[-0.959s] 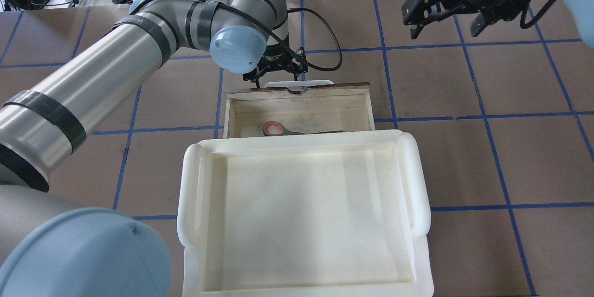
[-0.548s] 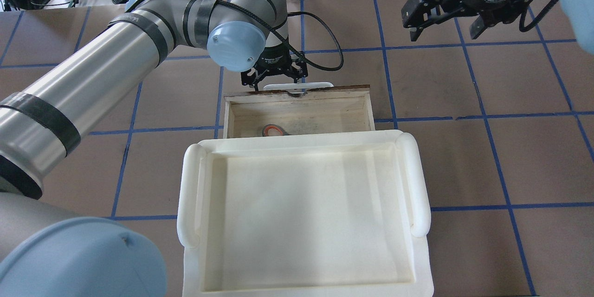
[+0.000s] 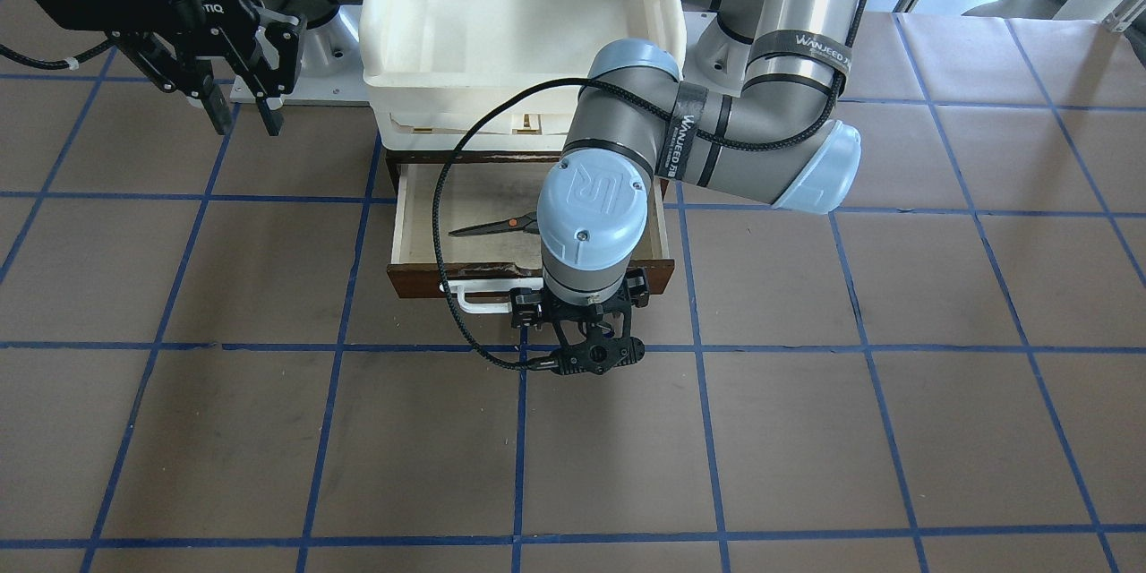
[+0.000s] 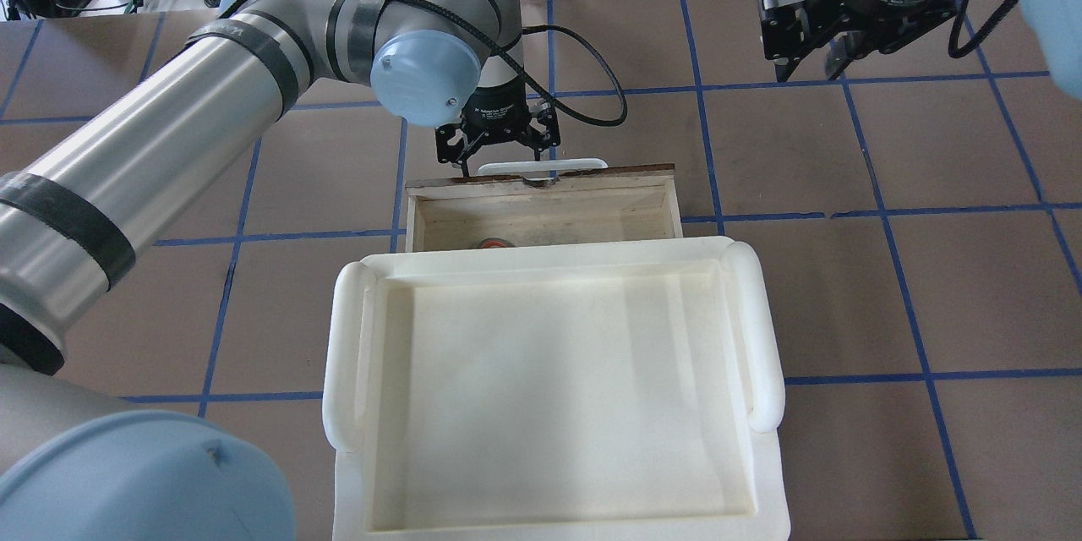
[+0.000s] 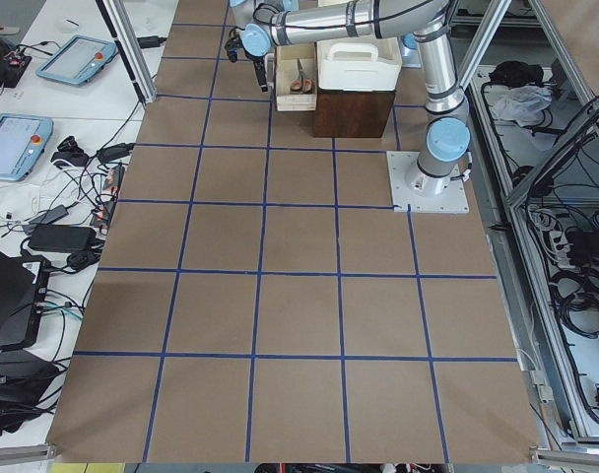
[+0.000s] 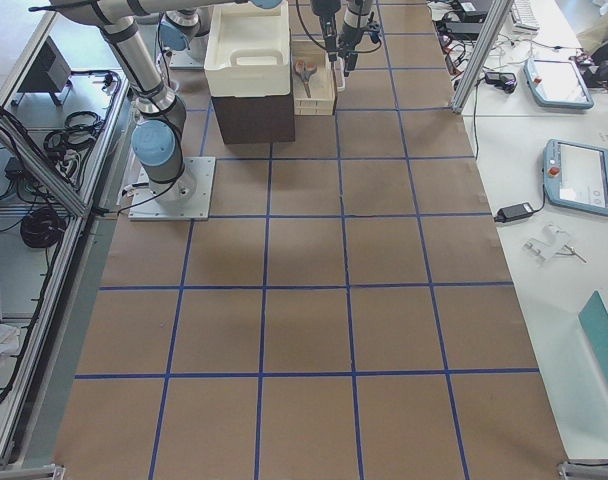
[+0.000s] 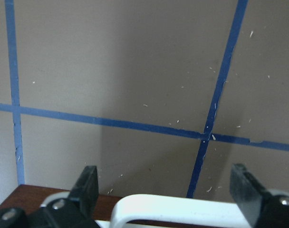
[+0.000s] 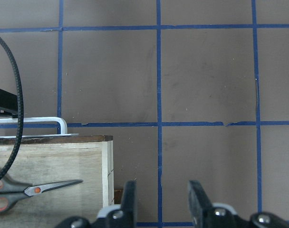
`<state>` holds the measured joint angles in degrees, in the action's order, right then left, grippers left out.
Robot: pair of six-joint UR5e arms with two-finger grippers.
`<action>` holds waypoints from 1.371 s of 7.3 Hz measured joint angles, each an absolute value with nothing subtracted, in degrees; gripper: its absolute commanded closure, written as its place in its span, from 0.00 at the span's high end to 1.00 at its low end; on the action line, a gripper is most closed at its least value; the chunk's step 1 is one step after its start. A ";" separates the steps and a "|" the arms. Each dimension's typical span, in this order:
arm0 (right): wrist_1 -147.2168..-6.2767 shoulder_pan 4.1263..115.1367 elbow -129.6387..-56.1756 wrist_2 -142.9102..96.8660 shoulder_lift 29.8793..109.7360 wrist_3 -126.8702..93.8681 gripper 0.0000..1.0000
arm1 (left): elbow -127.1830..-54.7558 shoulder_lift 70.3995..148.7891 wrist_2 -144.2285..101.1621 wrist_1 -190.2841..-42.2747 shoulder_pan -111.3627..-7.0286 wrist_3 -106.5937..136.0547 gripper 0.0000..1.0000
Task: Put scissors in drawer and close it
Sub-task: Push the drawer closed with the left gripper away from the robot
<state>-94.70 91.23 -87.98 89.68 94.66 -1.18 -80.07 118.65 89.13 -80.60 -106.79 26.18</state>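
The scissors (image 3: 501, 223) lie flat inside the half-open wooden drawer (image 3: 400, 228). In the overhead view only an orange loop of the scissors (image 4: 494, 243) shows past the cream tray. My left gripper (image 4: 505, 154) is open and points down at the drawer's dark front, its fingers (image 7: 87, 186) straddling the white bar handle (image 7: 182, 207). My right gripper (image 4: 807, 68) is open and empty, raised off to the drawer's side. The right wrist view shows the scissors (image 8: 35, 190) and a drawer wall (image 8: 107, 161).
A cream-white plastic tray stack (image 4: 355, 355) sits on top of the dark cabinet and covers the drawer's rear part. The brown table (image 4: 888, 296) with blue grid lines spreads on all sides. A black cable (image 3: 439, 224) loops from the left wrist over the drawer.
My left gripper has moved toward the robot against the drawer front. The drawer has slid further in, so less of the scissors shows. My right gripper has turned and shifted slightly.
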 measured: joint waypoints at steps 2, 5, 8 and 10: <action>-94.74 91.23 -87.98 89.73 94.66 -1.17 1.00 | -80.06 118.35 89.07 -82.58 -106.84 26.25 1.00; -94.75 91.23 -88.08 89.74 94.60 -1.48 1.00 | -80.19 118.33 88.97 -85.15 -106.93 26.32 1.00; -94.77 91.23 -88.30 89.74 94.65 -1.39 1.00 | -80.24 118.31 87.75 -86.70 -107.01 27.74 1.00; -94.77 91.23 -88.35 89.74 94.66 -1.33 1.00 | -79.92 118.29 87.36 -86.12 -106.33 27.94 1.00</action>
